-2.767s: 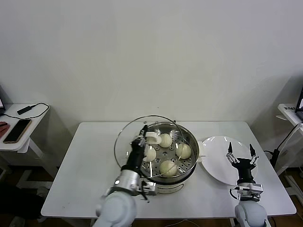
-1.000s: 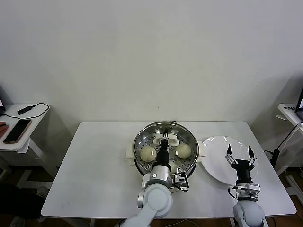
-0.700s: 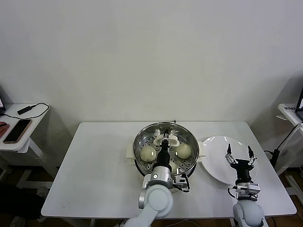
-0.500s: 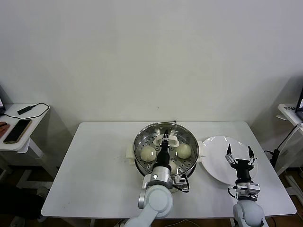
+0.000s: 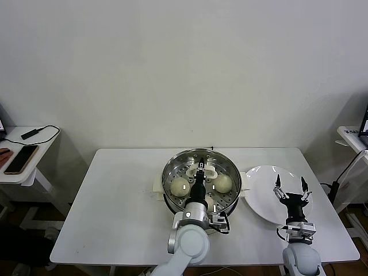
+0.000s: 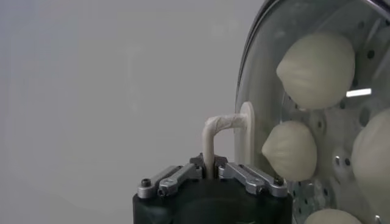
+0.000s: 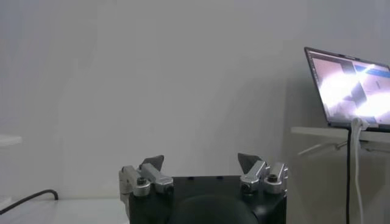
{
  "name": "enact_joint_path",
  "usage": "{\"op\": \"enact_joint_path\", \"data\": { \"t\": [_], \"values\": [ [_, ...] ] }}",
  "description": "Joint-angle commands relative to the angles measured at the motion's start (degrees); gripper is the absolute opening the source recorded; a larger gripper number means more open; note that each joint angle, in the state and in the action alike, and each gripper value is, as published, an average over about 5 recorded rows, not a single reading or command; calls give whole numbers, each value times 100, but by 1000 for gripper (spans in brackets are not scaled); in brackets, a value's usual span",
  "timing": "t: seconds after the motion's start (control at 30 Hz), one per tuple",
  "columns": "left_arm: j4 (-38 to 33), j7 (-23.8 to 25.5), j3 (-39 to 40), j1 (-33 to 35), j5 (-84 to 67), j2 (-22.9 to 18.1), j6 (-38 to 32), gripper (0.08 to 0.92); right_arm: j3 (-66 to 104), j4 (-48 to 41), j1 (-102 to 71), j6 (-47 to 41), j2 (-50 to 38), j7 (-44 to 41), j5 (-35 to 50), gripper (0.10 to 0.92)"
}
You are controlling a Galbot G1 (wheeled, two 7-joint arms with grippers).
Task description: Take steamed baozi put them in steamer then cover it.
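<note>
The steamer (image 5: pixel 165 176) stands at the middle of the white table. The clear glass cover (image 5: pixel 211 170) lies on it. My left gripper (image 5: pixel 200 172) is shut on the cover's cream handle (image 6: pixel 214 131), gripping its thin bar from the side. Through the glass I see the steamed baozi on the perforated tray: one on the left (image 5: pixel 179 186), one on the right (image 5: pixel 222 183), and four in the left wrist view (image 6: pixel 317 67). My right gripper (image 5: pixel 291 188) hangs open and empty over the plate, its jaws standing wide apart in the right wrist view (image 7: pixel 201 163).
An empty white oval plate (image 5: pixel 260 183) lies right of the steamer. A side table with a phone (image 5: pixel 20 159) stands at far left. A laptop (image 7: pixel 351 88) sits on a stand to the right. Bare tabletop (image 5: pixel 115 201) stretches left of the steamer.
The cover, earlier held tilted to the left of the steamer, now rests flat on it. Over the last second neither arm has visibly moved.
</note>
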Motion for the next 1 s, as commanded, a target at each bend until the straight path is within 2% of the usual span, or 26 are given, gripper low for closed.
{"op": "enact_joint_path", "data": {
  "t": [0.03, 0.43, 0.53, 0.77, 0.87, 1.0],
  "values": [
    [-21, 71, -30, 14, 12, 1, -14, 228, -1, 7, -1, 2, 10, 2, -3, 823],
    [-327, 130, 8, 92, -14, 71, -33, 555, -12, -4, 3, 1, 15, 1, -14, 823],
    [-511, 166, 81, 166, -45, 117, -44, 586, -22, -4, 25, -3, 20, 4, -16, 823],
    [-989, 243, 231, 325, -217, 312, -21, 592, -50, 23, 64, -19, 47, 15, -33, 823],
    [-1186, 263, 258, 414, -315, 453, -12, 638, -55, 29, 71, -21, 61, 18, -39, 823],
    [-1434, 276, 261, 547, -451, 678, -9, 750, -65, 35, 87, -26, 78, 23, -47, 823]
  ]
}}
